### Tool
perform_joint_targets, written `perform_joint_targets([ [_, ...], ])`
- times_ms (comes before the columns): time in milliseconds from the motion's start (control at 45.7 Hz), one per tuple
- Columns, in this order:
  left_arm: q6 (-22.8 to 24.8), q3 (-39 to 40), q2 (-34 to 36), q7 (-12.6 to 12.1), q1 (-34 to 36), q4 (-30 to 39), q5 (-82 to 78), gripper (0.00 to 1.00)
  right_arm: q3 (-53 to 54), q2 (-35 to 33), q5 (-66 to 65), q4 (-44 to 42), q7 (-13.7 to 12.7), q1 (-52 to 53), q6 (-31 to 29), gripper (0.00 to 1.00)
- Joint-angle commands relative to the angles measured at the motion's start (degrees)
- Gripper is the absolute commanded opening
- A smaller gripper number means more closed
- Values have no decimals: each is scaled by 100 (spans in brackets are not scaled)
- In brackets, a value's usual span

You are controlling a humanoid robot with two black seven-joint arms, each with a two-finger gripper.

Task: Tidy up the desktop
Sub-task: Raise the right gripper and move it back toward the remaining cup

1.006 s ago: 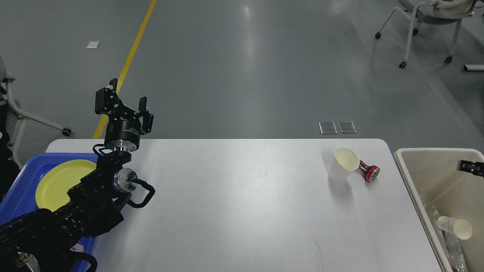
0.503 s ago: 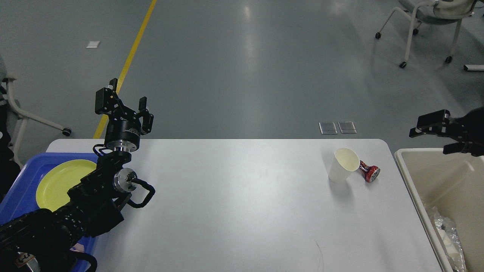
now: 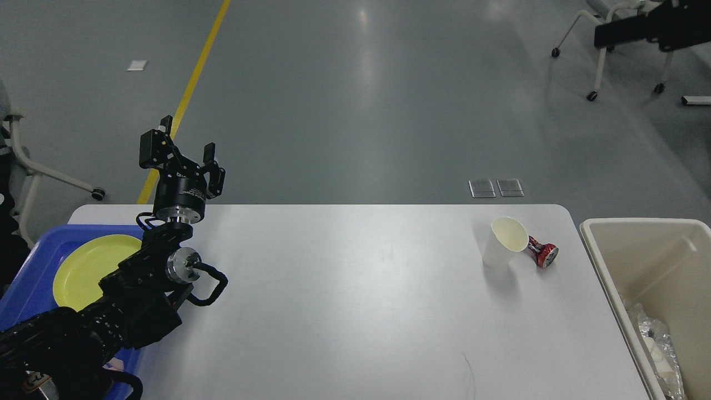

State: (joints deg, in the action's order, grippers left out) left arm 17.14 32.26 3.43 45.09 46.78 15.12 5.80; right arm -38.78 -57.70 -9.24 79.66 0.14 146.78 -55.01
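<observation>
The white desktop (image 3: 344, 300) fills the middle of the head view. A white paper cup (image 3: 504, 243) stands tilted near its far right corner, and a crushed red can (image 3: 542, 251) lies touching its right side. My left gripper (image 3: 186, 145) is held about level above the far left edge of the desktop, open, with nothing between its fingers. My right gripper (image 3: 614, 32) shows as a dark blurred shape high in the top right corner, far above the table. Its fingers cannot be told apart.
A blue tray (image 3: 33, 266) with a yellow plate (image 3: 89, 266) sits at the left edge, partly under my left arm. A beige bin (image 3: 611, 278) with crumpled trash stands just off the right edge. Wheeled chairs stand on the floor at far right and far left.
My right gripper has risen from just above the bin to the top right corner of the view. The left arm, cup and can have not moved.
</observation>
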Motion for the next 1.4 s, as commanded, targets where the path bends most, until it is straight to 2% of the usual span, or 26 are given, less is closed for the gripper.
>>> perform_joint_targets([
  [0, 0, 0, 0, 0, -2, 0, 0, 100, -7, 294, 546, 14, -5, 527, 1, 100],
  [153, 0, 0, 0, 0, -2, 0, 0, 100, -244, 838, 555, -74, 3, 536, 1, 100],
  [328, 0, 0, 0, 0, -2, 0, 0, 100, -1508, 1585, 599, -127, 117, 483, 1, 100],
  [416, 0, 0, 0, 0, -2, 0, 0, 100, -2141, 1981, 634, -118, 389, 308, 43, 100],
  [503, 0, 0, 0, 0, -2, 0, 0, 100, -2695, 2525, 634, -118, 829, -79, 613, 100],
  [569, 0, 0, 9, 0, -2, 0, 0, 100, -3047, 2869, 634, -109, 1005, -412, 1227, 100],
  [766, 0, 0, 0, 0, -2, 0, 0, 100, -3285, 3309, 599, -231, 944, -2055, 3355, 100],
  [853, 0, 0, 0, 0, 7, 0, 0, 100, -3294, 3476, 546, -644, 900, -2925, 3988, 100],
  [963, 0, 0, 0, 0, -2, 9, 0, 100, -3320, 3678, 537, -1478, 882, -3962, 4332, 100],
  [1181, 0, 0, 0, 0, -2, 0, 0, 100, -3285, 3959, 537, -3552, 882, -5958, 4411, 100],
  [1203, 0, 0, 0, 0, -2, 0, 0, 100, -3251, 4038, 537, -3963, 882, -6360, 4429, 100],
  [1291, 0, 9, 0, 0, -2, 0, 0, 100, -3233, 4179, 537, -4380, 891, -6838, 4429, 100],
  [1378, 0, 0, 0, 0, -2, 0, 0, 100, -3241, 4197, 529, -4398, 900, -6970, 4420, 100],
])
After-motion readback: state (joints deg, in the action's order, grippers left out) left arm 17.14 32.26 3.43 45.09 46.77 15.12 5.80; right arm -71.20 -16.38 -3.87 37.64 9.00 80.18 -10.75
